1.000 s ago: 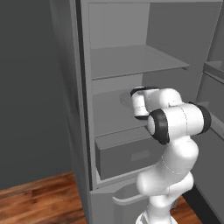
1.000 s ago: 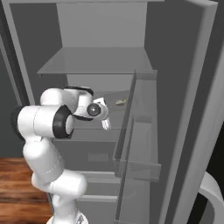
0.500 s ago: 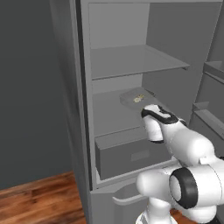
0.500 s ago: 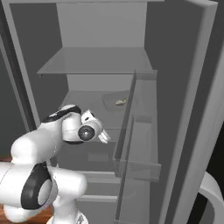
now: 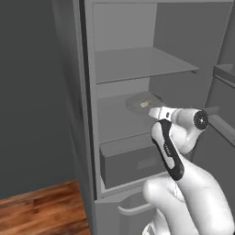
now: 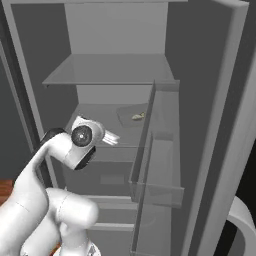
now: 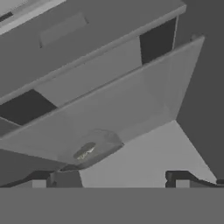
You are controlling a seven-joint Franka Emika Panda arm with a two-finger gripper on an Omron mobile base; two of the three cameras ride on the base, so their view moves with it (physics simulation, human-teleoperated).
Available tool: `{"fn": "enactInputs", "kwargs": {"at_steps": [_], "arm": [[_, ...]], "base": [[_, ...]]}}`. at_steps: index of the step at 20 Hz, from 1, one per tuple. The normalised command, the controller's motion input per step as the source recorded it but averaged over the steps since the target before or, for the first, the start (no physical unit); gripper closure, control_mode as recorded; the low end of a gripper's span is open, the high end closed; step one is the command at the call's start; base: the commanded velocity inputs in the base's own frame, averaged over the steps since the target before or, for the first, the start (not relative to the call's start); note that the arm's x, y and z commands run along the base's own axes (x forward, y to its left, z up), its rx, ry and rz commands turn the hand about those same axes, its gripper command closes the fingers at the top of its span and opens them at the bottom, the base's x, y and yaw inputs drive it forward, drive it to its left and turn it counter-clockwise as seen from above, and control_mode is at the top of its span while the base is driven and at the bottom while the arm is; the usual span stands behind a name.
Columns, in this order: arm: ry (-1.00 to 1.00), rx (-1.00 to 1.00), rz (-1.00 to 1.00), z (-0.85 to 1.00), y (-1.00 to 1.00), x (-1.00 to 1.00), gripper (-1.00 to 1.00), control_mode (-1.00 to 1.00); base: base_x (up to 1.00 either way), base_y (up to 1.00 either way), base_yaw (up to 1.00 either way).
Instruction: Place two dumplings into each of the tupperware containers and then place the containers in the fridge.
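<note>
One tupperware container [image 5: 143, 102] sits on your fridge's [image 5: 87, 114] middle shelf [image 5: 114, 119], toward the back right, with pale dumplings [image 5: 145, 103] inside it. Below that shelf is the grey drawer [image 5: 131, 160]. Your tool [image 5: 156, 111] hangs just in front of the container, fingers spread wide apart, gripping nothing, beside the door racks [image 6: 160, 150].

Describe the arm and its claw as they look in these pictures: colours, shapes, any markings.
The arm is glossy white, built of rounded, bulbous segments. A black band runs along one link, and a round dark joint cap with a pale centre sits at the wrist. No cables or lettering can be made out. The claw is pale; in the hand view its two small dark finger tips are squarish, with lighter grey pads.
</note>
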Motion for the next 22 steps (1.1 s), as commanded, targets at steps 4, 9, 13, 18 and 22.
{"fn": "enactInputs", "kwargs": {"at_steps": [4, 9, 13, 18, 22], "arm": [[0.47, -0.43, 0.32, 0.59, 0.03, -0.83, -1.00, -1.00], [0.27, -0.26, 0.10, -0.26, 0.14, -0.99, -1.00, -1.00], [-0.01, -0.10, 0.01, -0.66, 0.24, -1.00, -1.00, -1.00], [0.01, -0.02, 0.00, -0.10, 0.13, -0.23, -1.00, -1.00], [0.00, 0.00, 0.00, 0.00, 0.00, 0.00, -1.00, -1.00]], "base": [[0.00, 0.00, 0.00], [0.00, 0.00, 0.00], [0.00, 0.00, 0.00], [0.00, 0.00, 0.00], [0.00, 0.00, 0.00]]}}
